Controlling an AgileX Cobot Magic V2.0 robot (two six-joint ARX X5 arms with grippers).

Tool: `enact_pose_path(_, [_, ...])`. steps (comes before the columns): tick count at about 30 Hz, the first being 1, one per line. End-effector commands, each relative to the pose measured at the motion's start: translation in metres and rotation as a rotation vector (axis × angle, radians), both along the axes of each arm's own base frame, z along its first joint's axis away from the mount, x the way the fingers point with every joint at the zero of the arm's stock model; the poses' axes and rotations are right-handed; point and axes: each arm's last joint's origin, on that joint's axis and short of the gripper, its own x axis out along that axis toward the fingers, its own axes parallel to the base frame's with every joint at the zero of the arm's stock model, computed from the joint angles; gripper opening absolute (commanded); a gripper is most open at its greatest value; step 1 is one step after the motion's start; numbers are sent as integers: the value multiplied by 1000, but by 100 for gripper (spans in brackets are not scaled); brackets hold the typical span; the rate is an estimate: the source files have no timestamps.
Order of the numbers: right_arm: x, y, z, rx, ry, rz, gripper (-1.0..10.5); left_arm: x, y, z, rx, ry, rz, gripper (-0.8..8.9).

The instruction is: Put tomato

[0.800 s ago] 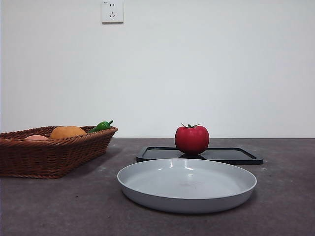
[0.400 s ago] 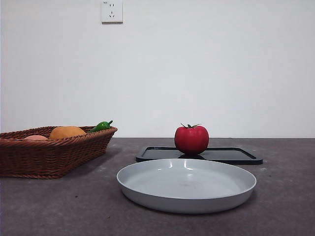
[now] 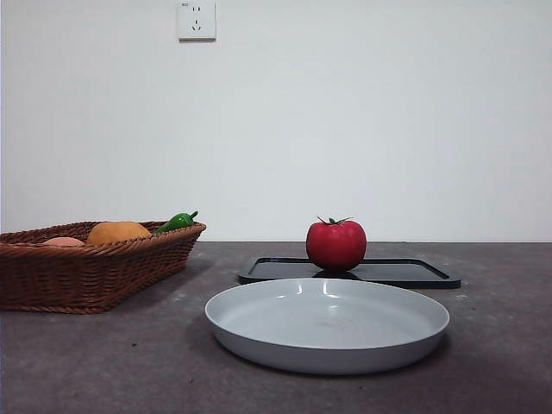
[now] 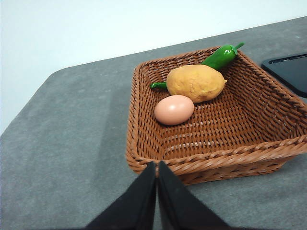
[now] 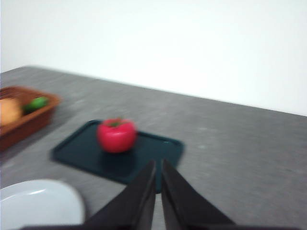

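Observation:
The red tomato (image 3: 336, 244) with a green stem stands on a flat black tray (image 3: 414, 272) behind a grey plate (image 3: 328, 325). In the blurred right wrist view the tomato (image 5: 116, 135) sits on the tray (image 5: 153, 153), and my right gripper (image 5: 158, 167) is shut and empty, held back from the tray's near edge. My left gripper (image 4: 157, 167) is shut and empty, just outside the near wall of a wicker basket (image 4: 268, 153). Neither gripper shows in the front view.
The wicker basket (image 3: 86, 276) at the left holds an orange-yellow lumpy potato (image 4: 195, 83), a pinkish egg (image 4: 174, 109) and a green pepper (image 4: 219, 56). A wall socket (image 3: 197, 19) is on the white wall behind the table.

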Motion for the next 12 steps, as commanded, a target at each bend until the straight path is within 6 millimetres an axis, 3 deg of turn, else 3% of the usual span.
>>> enact_pose_path(1, [1,-2,-17,56,-30,-70,11,1,0,-8,-4,27,4,8])
enact_pose_path(12, [5,-7,-72,69,-39,-226,10,1,0,-8,-4,27,4,8])
